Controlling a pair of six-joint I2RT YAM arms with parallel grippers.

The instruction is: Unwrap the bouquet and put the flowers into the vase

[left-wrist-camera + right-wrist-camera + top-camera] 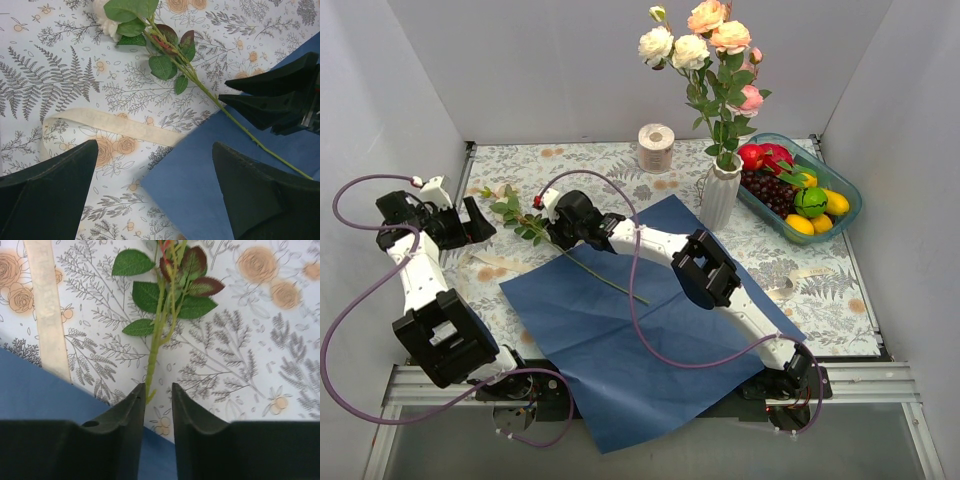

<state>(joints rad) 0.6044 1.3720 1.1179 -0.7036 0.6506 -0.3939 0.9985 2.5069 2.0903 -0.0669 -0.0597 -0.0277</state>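
Flowers (pixel 720 45), where are they? (A)

Most stand in the vase (pixel 722 195) at the back of the table (pixel 840 300). One stem (pixel 590 272) lies flat, its bloom end on the table and its tail on the paper (pixel 620 350). (B)

So which step is this? (A)

The unwrapping looks done: the paper is spread flat and the ribbon (pixel 110 124) lies loose beside it. I judge this to be the pick-up of the last stem. (B)

And the grippers? (A)

The right gripper (pixel 158 392) is over the stem just below the leaves, jaws drawn near on either side with a gap showing. I cannot tell whether they pinch it. The left gripper (pixel 155 150) hovers beside it above the ribbon, spread wide and holding nothing. (B)

What does the next move call for? (A)

A firm pinch on that thin stem, then a lift, a turn to upright and a carry across to the vase. The neck is narrow and already crowded, so the tail must be threaded in without jostling the others. (B)

The count? (A)

One vase, one paper, one ribbon, one loose stem. In the vase I count five open blooms and two buds; the stems I cannot separate. One roll (pixel 656 148) and one basket (pixel 850 195) of fruit stand nearby. (B)
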